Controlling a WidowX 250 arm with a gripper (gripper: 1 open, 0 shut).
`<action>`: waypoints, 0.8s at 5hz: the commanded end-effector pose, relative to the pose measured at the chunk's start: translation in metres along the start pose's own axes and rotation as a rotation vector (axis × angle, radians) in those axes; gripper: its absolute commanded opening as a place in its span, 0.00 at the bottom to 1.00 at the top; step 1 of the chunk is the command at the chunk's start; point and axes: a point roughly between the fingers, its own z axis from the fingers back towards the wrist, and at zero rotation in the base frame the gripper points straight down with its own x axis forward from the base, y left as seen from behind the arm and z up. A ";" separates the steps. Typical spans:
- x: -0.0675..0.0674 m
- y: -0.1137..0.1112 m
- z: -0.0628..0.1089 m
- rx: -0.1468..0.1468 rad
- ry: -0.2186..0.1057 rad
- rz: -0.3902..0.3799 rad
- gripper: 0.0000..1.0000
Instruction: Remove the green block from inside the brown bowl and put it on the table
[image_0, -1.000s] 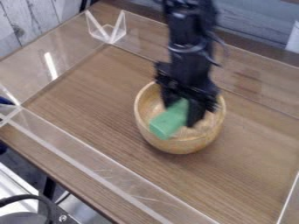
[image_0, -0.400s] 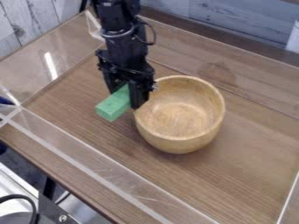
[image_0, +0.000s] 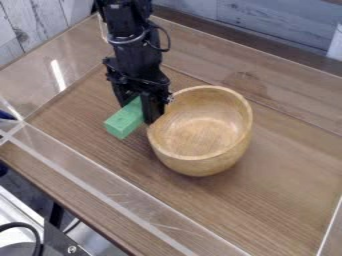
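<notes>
The hand (image_0: 136, 101) is closed on the green block (image_0: 124, 119), just beside the brown bowl (image_0: 199, 131), over the bench (image_0: 80, 150). The block looks light, stiff and hard to damage; 2 opposite long sides should give a secure hold.

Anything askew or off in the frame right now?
Bowl looks tipped: its opening leans slightly left rather than sitting level, rim right beside the claw and green block. No spill or damage visible.
</notes>
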 end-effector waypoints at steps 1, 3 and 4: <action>0.002 -0.001 0.005 0.011 -0.015 -0.010 0.00; 0.003 -0.003 0.006 0.010 -0.014 -0.015 0.00; 0.003 -0.005 0.006 0.010 -0.014 -0.016 0.00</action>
